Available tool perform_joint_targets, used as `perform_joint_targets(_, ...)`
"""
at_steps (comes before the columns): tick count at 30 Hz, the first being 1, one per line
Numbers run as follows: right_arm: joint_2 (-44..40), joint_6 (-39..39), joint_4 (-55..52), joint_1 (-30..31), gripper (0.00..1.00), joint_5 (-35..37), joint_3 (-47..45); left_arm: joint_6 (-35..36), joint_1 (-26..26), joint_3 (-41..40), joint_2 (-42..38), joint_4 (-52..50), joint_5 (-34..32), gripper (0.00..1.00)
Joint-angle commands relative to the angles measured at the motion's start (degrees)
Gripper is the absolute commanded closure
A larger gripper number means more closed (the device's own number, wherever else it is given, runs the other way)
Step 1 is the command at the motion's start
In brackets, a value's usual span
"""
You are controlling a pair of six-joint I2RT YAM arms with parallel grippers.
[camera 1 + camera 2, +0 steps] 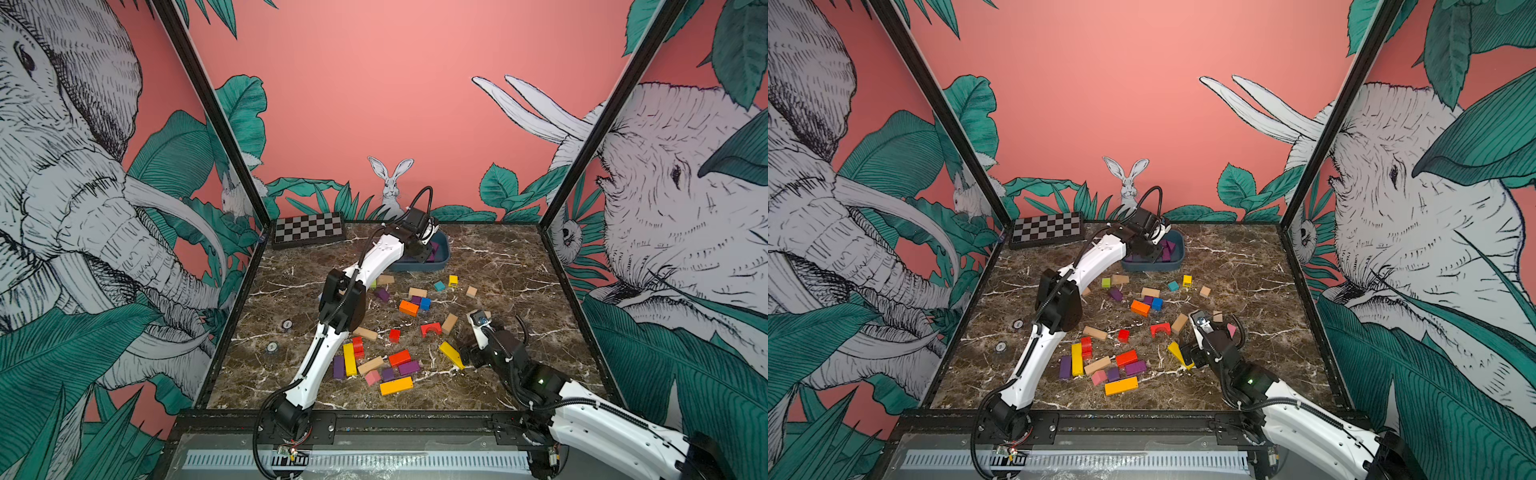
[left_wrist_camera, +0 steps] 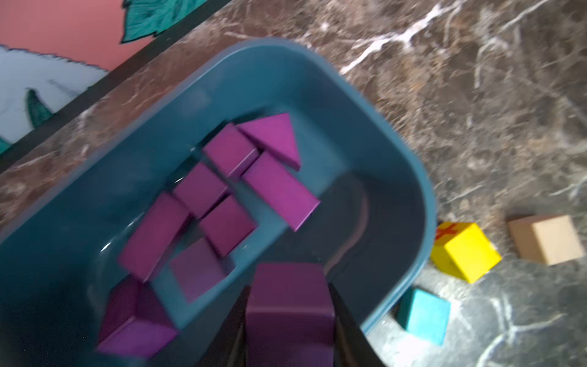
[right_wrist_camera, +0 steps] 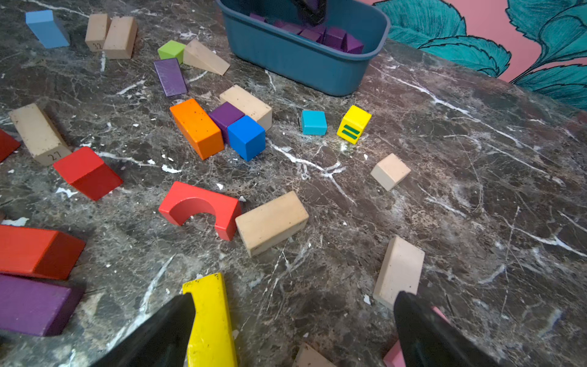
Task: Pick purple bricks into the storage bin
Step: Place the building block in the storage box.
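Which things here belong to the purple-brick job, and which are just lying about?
Job: storage bin; purple bricks inside it; purple brick in left tool; loose purple bar; purple cube.
Lying about: checkerboard box; orange block; red arch; yellow cube; tan blocks.

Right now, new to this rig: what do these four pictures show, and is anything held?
Two robot arms, each ending in a two-finger gripper, work over a brown marble-patterned table. Both top views look down from one camera head; each wrist view comes from its arm's camera. Coloured wooden blocks lie scattered, loose purple bricks among them; a black-and-white checkerboard box sits at the far edge. The left gripper is shut on a dark purple wooden block over the dark blue-grey plastic tub, which holds more purple bricks. The right gripper is open and empty beside a yellow wooden wedge.
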Motion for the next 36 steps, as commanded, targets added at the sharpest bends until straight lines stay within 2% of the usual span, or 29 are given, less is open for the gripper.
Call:
perform_joint_targets(1,-0.04,-0.51,2.38,0.15,0.01,-0.47,0.11,-2.26,-0.53,2.71,0.36,4.24,3.25,0.63)
perform_joint_targets(3,-0.11,-0.50,2.26,0.15,0.01,-0.48,0.09,-2.65,-0.80,3.51,1.28,5.02,3.29,0.62)
perform_joint_targets(12,-0.35,-0.58,2.26,0.12,0.01,-0.89,-0.03,-1.62,-0.93,4.50,1.87,6.15,1.45,0.45)
perform_joint_targets(15,-0.82,-0.49,2.26,0.13,0.01,-0.71,-0.21,-0.29,-1.00,4.09,0.22,5.89,0.55,0.41)
perform_joint_targets(18,-1.59,-0.41,2.26,0.10,0.01,-0.62,-0.54,1.59,-1.13,0.25,-4.25,7.34,-0.61,0.30)
perform_joint_targets(22,-2.30,-0.32,2.31,0.15,0.00,-0.52,-0.74,3.82,-1.69,-11.31,-14.19,11.46,-3.74,0.11)
perform_joint_targets(25,-2.16,-0.23,2.35,0.13,0.01,-0.40,-0.74,3.81,-2.05,-21.38,-22.47,13.87,-5.30,0.02)
perform_joint_targets(36,-1.63,0.29,2.41,0.16,0.00,0.96,-0.57,-3.34,-2.13,-60.98,-50.15,17.11,-13.05,0.01)
